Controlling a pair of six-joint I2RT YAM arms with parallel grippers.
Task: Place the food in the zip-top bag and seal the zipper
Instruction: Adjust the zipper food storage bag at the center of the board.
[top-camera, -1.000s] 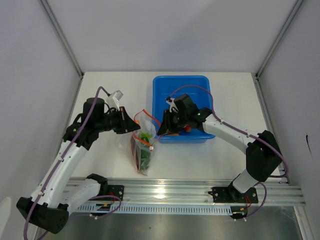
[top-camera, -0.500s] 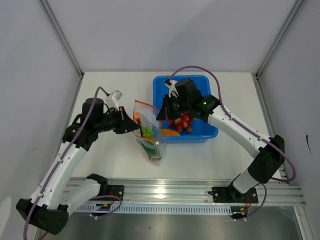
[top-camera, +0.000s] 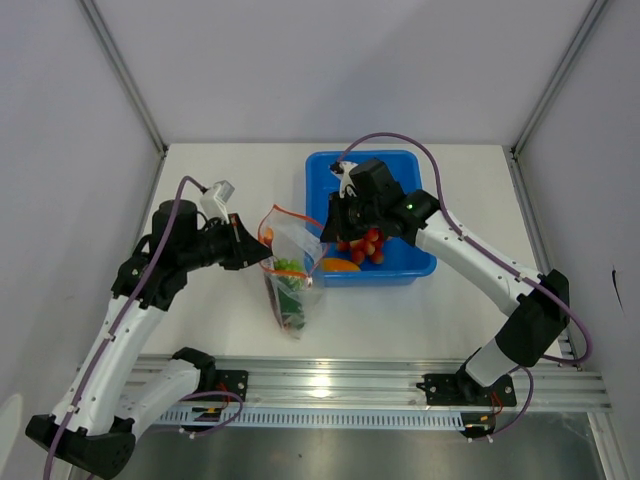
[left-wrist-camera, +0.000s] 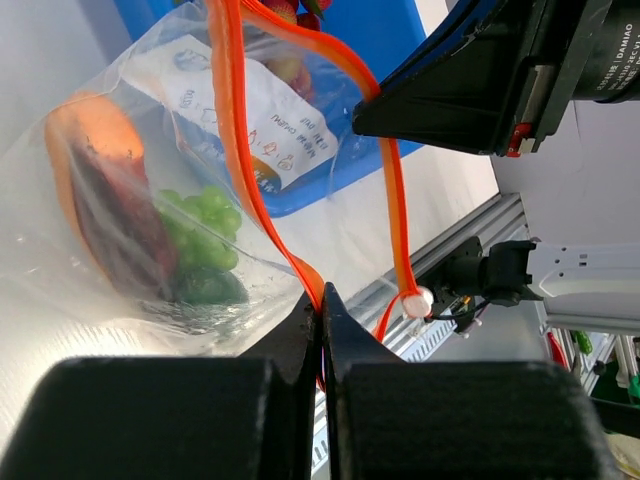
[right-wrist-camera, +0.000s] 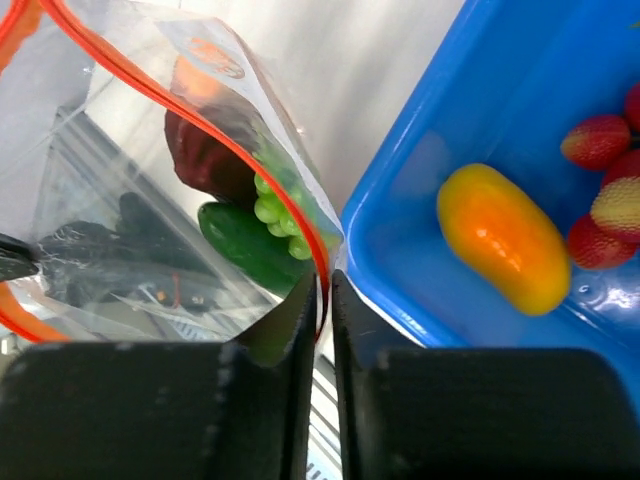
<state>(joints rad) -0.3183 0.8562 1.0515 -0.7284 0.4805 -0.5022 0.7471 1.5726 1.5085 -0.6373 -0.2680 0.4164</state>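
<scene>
The clear zip-top bag (top-camera: 289, 288) hangs between my two grippers with its mouth pulled open. It holds the red-brown meat slice (left-wrist-camera: 100, 195), the bunch of green grapes and the dark green cucumber (right-wrist-camera: 248, 246). My left gripper (left-wrist-camera: 322, 297) is shut on the orange-red zipper (left-wrist-camera: 232, 120) at the bag's left end. My right gripper (right-wrist-camera: 321, 288) is shut on the zipper edge at the right end, by the bin's wall. The orange-yellow piece (right-wrist-camera: 502, 240) and small red fruits (right-wrist-camera: 598, 142) lie in the blue bin (top-camera: 400, 268).
The blue bin stands at the back middle of the white table (top-camera: 220, 180), touching the bag's right side. The zipper's white slider (left-wrist-camera: 415, 300) dangles off the strip. The metal rail (top-camera: 330, 385) runs along the near edge.
The right gripper rose from the bin's front edge and the bag came up off the table. The left arm then pulled back left, and the bag now hangs more upright with a wider mouth.
</scene>
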